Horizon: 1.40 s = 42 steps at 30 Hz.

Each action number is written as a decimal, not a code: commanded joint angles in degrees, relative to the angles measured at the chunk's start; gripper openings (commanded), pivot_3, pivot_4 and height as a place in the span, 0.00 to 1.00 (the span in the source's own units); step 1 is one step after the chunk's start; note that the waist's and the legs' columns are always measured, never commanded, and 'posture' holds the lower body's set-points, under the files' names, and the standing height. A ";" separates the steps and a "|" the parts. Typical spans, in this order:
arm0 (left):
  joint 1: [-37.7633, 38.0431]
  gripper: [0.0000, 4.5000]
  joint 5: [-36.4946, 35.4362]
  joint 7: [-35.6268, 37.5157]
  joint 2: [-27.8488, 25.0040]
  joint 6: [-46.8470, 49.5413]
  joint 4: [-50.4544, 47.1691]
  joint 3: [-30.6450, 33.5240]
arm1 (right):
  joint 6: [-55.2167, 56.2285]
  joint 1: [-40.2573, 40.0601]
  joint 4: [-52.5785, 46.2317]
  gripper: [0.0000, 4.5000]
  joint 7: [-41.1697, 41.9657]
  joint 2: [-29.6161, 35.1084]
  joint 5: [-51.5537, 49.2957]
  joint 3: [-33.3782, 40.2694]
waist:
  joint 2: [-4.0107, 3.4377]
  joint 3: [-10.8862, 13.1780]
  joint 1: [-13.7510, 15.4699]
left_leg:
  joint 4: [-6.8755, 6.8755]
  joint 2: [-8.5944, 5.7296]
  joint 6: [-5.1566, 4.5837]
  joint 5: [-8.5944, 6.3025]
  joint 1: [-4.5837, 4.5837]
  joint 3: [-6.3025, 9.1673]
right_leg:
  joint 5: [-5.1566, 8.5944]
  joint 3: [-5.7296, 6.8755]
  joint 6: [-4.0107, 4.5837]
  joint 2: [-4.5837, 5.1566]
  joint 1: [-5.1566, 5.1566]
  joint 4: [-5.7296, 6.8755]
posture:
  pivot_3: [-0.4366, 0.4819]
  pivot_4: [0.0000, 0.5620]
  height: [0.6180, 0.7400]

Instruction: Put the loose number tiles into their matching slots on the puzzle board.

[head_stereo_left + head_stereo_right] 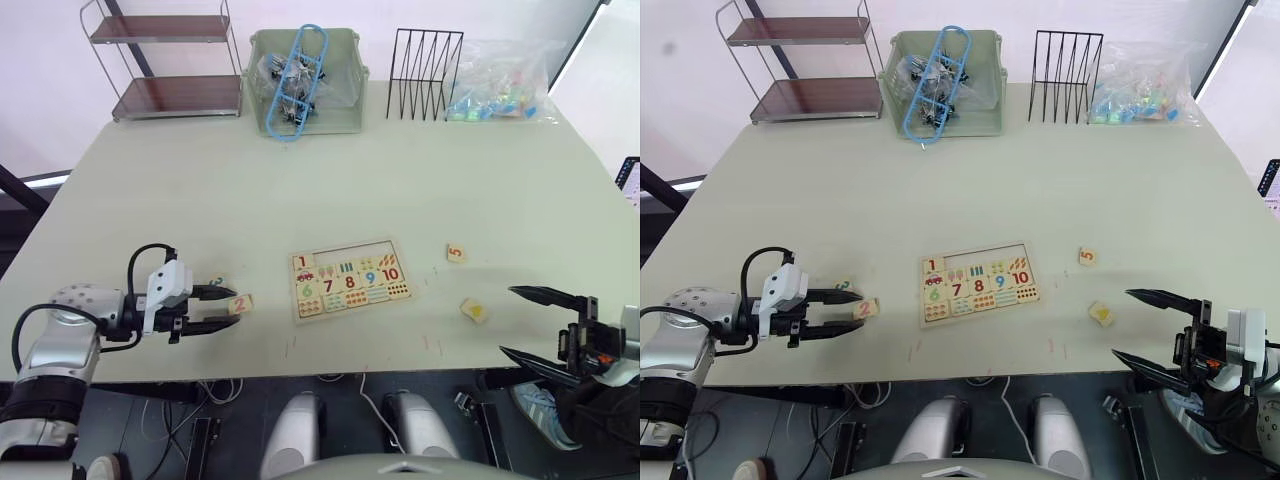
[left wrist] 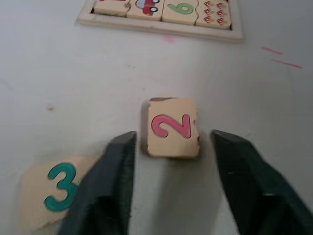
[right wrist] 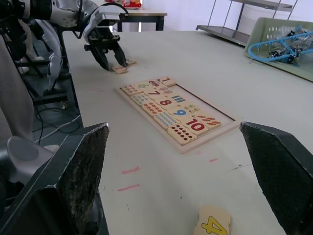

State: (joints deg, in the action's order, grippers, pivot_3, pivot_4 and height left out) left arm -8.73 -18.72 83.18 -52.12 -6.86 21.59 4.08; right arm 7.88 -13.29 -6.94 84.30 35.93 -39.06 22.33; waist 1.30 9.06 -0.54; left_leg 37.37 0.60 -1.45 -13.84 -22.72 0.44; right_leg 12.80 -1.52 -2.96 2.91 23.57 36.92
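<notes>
The left end effector (image 1: 228, 308) sits low on the surface (image 1: 300, 180), fingers spread either side of the 2 tile (image 2: 171, 128), not yet clenched. The puzzle board (image 1: 348, 280) lies to its right, with the 1 seated and the top-row slots (image 1: 355, 254) bare. Next: close, lift, carry to the slot beside the 1. The right end effector (image 1: 528, 322) hangs released near the 4 tile (image 1: 474, 311).

A pink 2 (image 2: 171, 126) and a teal 3 (image 2: 57, 188) are printed on pale wood tiles; a yellow 4 (image 3: 212, 225) and an orange 5 (image 1: 456, 252) likewise. The puzzle board (image 1: 349, 279) carries multicoloured numbers.
</notes>
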 commanded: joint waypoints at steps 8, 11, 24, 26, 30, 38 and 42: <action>-0.28 0.20 0.44 0.79 -0.73 -0.90 1.24 0.75 | 0.40 0.63 -1.53 1.00 -0.77 0.58 -0.26 -0.26 | 0.00 0.00 -0.01 | 0.00 0.00 0.00 0.00 0.00 0.00 | 0.00 0.00 0.00 0.00 0.00 0.00 | 0.48 0.27 1.00; -0.66 0.20 -0.04 1.20 -0.85 -1.22 0.92 1.13 | 0.73 0.61 -1.18 1.00 -0.73 0.59 -0.32 -0.40 | 0.00 0.00 0.00 | 0.00 0.00 0.00 0.00 0.00 0.00 | 0.00 0.00 0.00 0.00 0.00 0.00 | 0.48 0.27 1.00; -9.21 0.20 1.71 -0.18 -4.23 9.04 -8.13 -0.94 | 1.27 0.78 -1.25 1.00 -1.47 -0.25 0.00 -1.32 | 0.00 0.00 0.21 | 0.02 -0.02 0.00 0.00 -0.03 0.00 | 0.00 0.00 -0.01 -0.01 0.00 0.00 | 0.48 0.27 1.00; -11.62 0.20 3.00 -2.41 -4.10 11.72 -10.94 -1.67 | 1.34 0.82 -1.39 1.00 -1.89 -0.54 0.06 -1.45 | 0.00 0.00 0.22 | 0.02 -0.03 0.00 0.00 -0.03 0.00 | -0.01 0.00 -0.01 -0.02 0.00 0.00 | 0.48 0.27 1.00; -17.00 0.20 3.73 -5.85 -3.53 21.77 -16.83 -4.34 | 1.71 0.76 -1.63 1.00 -2.68 -1.17 0.33 -1.70 | 0.02 0.01 0.26 | 0.04 -0.04 0.00 0.00 -0.07 0.02 | -0.01 0.00 -0.02 -0.04 0.00 0.01 | 0.48 0.27 1.00; -29.10 0.20 5.76 -5.03 -1.58 34.91 -21.80 -13.44 | 2.70 1.26 -1.37 1.00 -3.85 -1.97 0.90 -2.60 | 0.02 0.04 0.14 | 0.06 -0.15 0.00 0.00 -0.07 0.06 | 0.00 -0.02 -0.02 -0.14 0.00 0.04 | 0.48 0.27 1.00; -34.72 0.20 7.27 -3.17 0.24 37.42 -20.57 -18.22 | 3.27 1.39 -1.13 1.00 -4.01 -2.10 0.90 -2.81 | 0.02 0.04 0.03 | 0.08 -0.22 0.00 0.01 -0.09 0.07 | 0.00 -0.05 -0.03 -0.14 -0.01 0.04 | 0.48 0.27 1.00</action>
State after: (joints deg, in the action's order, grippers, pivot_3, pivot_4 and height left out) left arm -41.75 -12.38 79.09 -52.10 29.85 1.34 -12.70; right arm 10.12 -11.78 -6.94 80.48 33.67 -37.91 18.83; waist 1.32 9.10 -0.51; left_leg 37.45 0.38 -1.45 -13.84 -22.81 0.51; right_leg 12.80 -1.57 -2.99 2.77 23.57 36.95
